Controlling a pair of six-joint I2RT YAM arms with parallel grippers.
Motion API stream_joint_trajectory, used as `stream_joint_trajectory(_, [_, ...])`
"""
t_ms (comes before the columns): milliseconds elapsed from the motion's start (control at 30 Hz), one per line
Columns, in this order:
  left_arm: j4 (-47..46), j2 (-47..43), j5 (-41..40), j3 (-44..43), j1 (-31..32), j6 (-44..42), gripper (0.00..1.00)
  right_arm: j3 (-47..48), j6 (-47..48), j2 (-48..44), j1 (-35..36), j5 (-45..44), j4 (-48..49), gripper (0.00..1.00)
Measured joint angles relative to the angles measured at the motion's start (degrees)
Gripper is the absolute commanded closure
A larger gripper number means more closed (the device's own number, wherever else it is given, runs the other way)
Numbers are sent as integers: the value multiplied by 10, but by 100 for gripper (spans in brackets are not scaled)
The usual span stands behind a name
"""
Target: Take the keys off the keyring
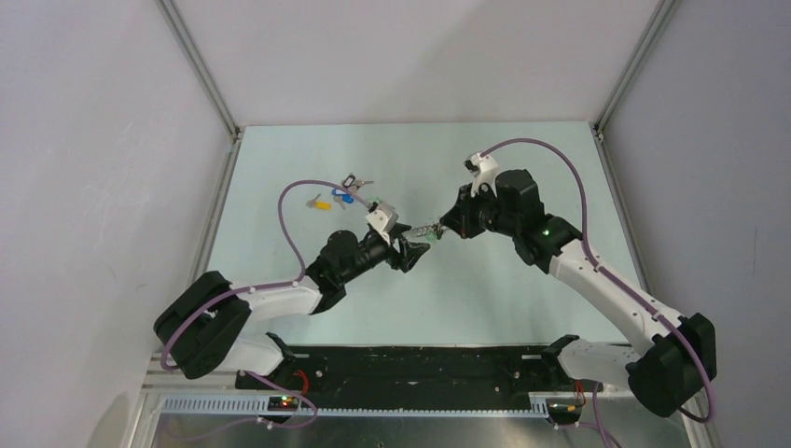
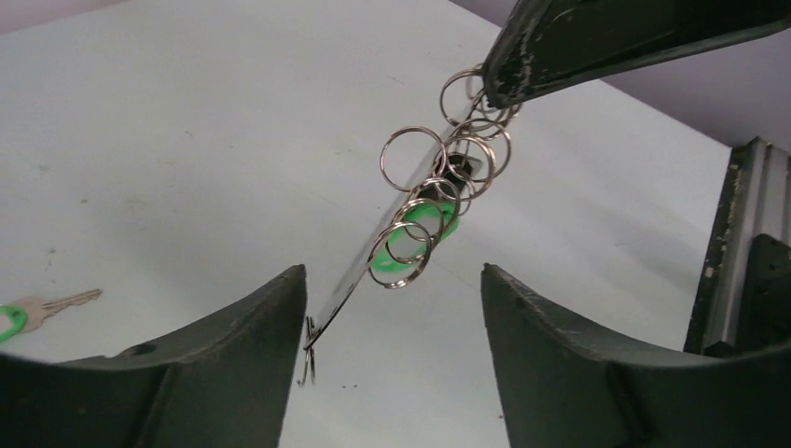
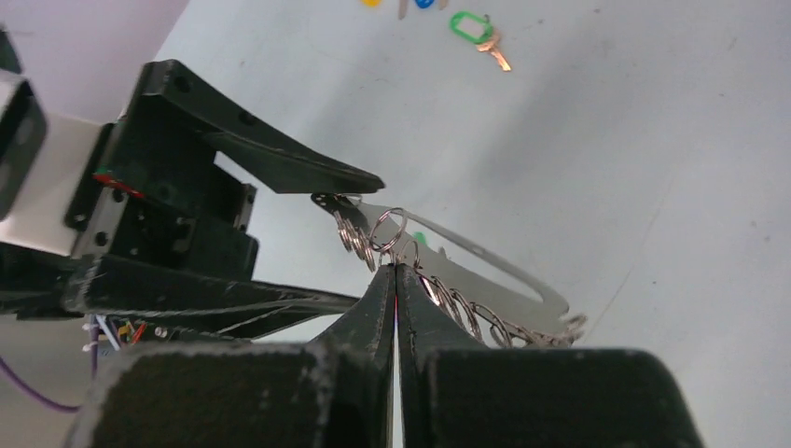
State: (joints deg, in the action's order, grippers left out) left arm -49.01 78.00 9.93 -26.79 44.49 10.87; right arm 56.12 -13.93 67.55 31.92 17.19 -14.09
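The keyring is a flat grey oval strap (image 3: 522, 278) strung with several small silvery split rings (image 2: 415, 159) and a green tag (image 2: 424, 224). It hangs in the air between both grippers (image 1: 429, 231). I cannot make out a key blade in the cluster. My right gripper (image 3: 394, 269) is shut on the rings beside the strap; it also shows in the top view (image 1: 448, 227). My left gripper (image 2: 392, 280) is open, its jaws wide apart around the strap's lower end (image 2: 317, 327), which sits close to the left finger (image 2: 270, 327).
Loose keys with yellow and blue tags (image 1: 338, 198) lie on the table at the far left. A key with a green tag (image 3: 478, 30) lies among them and shows in the left wrist view (image 2: 37, 310). The enclosure's metal frame post (image 2: 737, 252) stands at the right.
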Motion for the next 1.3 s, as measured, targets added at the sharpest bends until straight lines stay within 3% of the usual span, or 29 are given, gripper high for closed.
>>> stream_joint_trajectory(67, [7,0,-7,0,3,-6,50,0,0,-5,8,3,0,100])
stream_joint_trajectory(167, [26,0,-13,-5,5,-16,93,0,0,-9,17,7,-6,100])
stream_joint_trajectory(233, [37,0,-5,-11,6,-23,99,0,1,-11,21,5,-10,98])
stream_joint_trajectory(267, [39,0,3,-12,9,-26,100,1,1,-11,22,2,-6,91])
stream_joint_trajectory(367, [48,0,10,-16,15,-35,100,1,2,-17,20,-2,-18,57])
stream_joint_trajectory(467, [63,0,0,-16,15,-45,100,1,11,-32,22,-4,-43,43])
stream_joint_trajectory(700, [78,-2,-55,-15,54,-132,100,-1,79,-111,23,-43,-89,37])
stream_joint_trajectory(933, [94,-31,-135,4,140,-273,100,-62,235,-233,27,-16,-72,45])
stream_joint_trajectory(1133, [98,-93,-124,36,144,-339,100,-98,427,-279,62,33,-90,42])
stream_joint_trajectory(1300, [99,-123,-92,51,145,-373,100,-99,524,-269,114,31,-105,42])
